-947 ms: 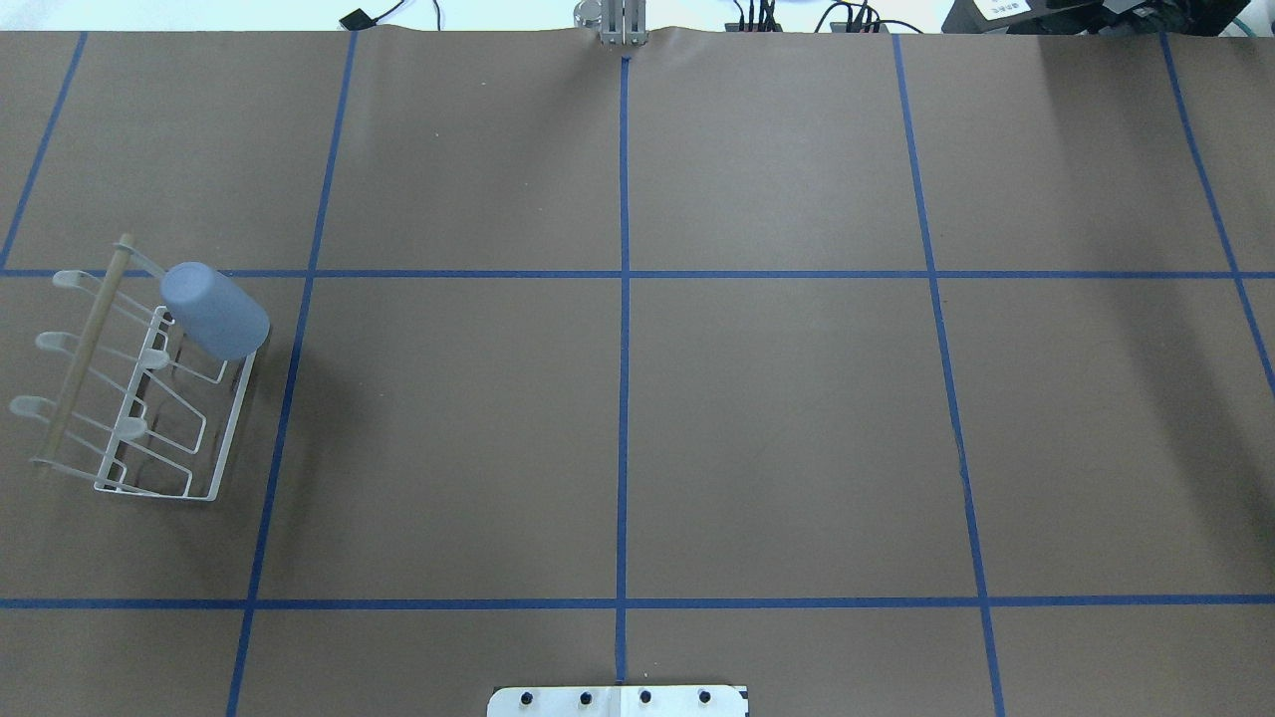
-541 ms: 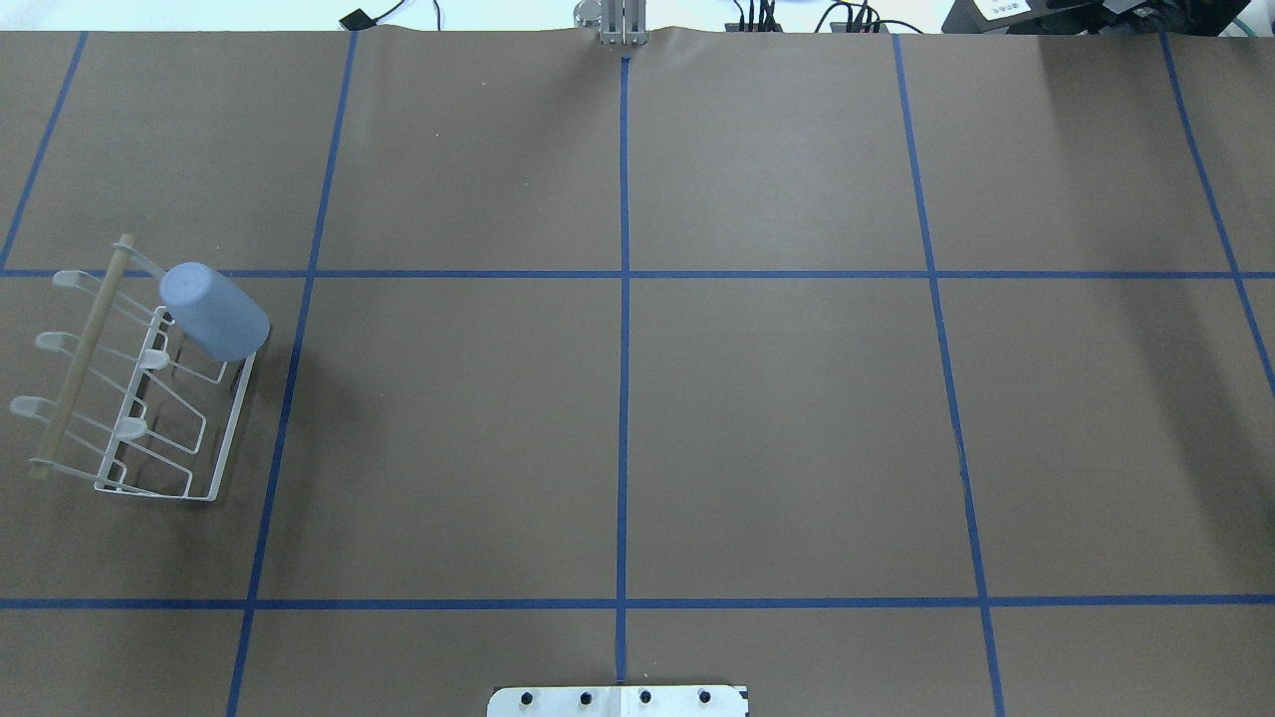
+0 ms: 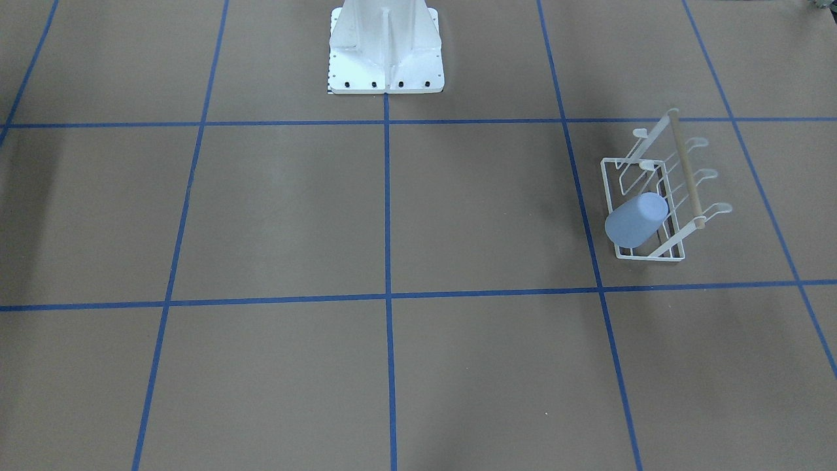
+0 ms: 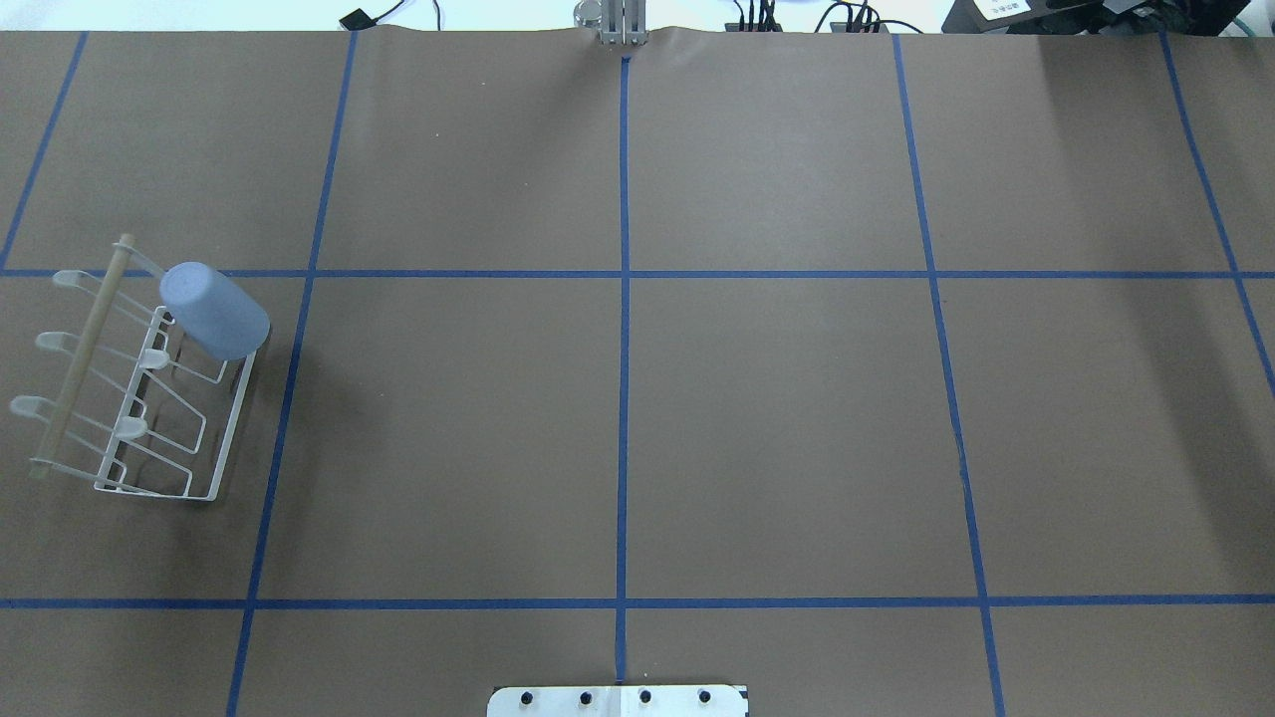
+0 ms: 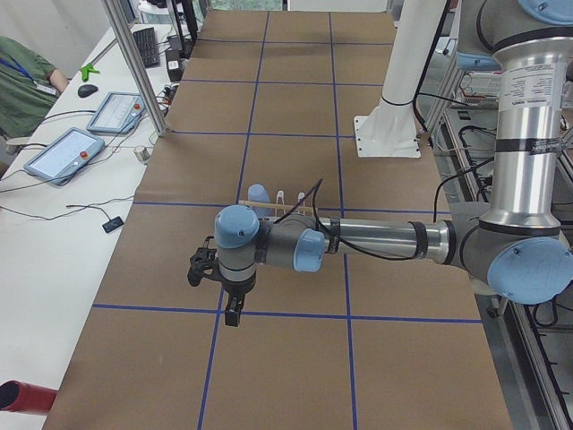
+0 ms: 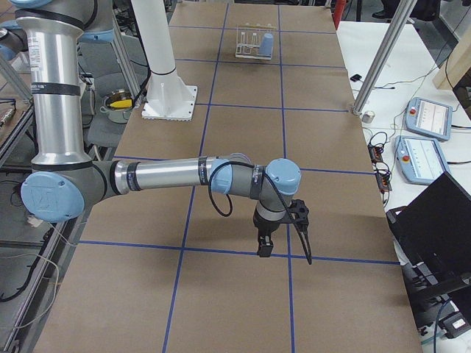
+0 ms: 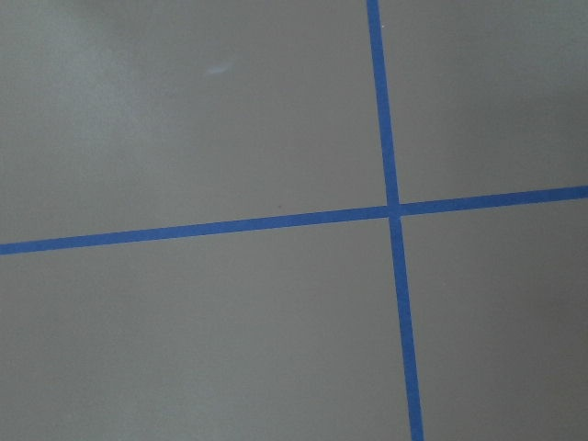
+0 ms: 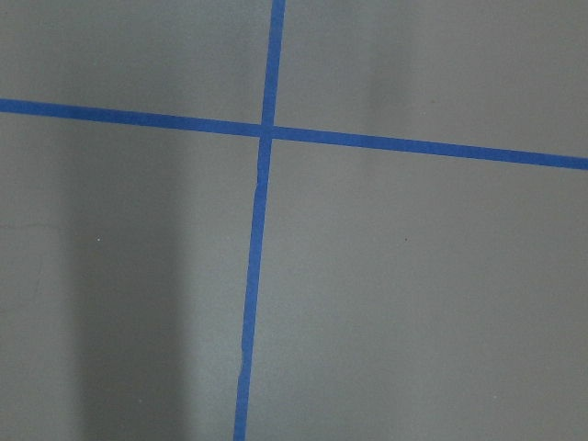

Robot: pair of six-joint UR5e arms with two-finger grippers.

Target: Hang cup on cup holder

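The cup (image 4: pixel 214 311) sits tilted, mouth-down over an end peg of the cup holder (image 4: pixel 82 356), so it looks hung. The left gripper (image 5: pixel 232 313) and right gripper (image 6: pixel 263 248) hang well apart from it, above the table (image 4: pixel 697 398); whether either is released or clenched cannot be told

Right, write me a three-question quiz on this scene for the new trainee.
1. Short answer: on which side of the robot, its left or its right, does the cup holder stand?
2. True or false: the cup stands upright on the table, apart from the cup holder.
3. Pick one: the cup sits at the cup holder's (A) end farthest from the robot base, (B) middle, (C) end nearest the robot base.

Key: 1, left. 2, false: it rests tilted on the cup holder. 3, A.
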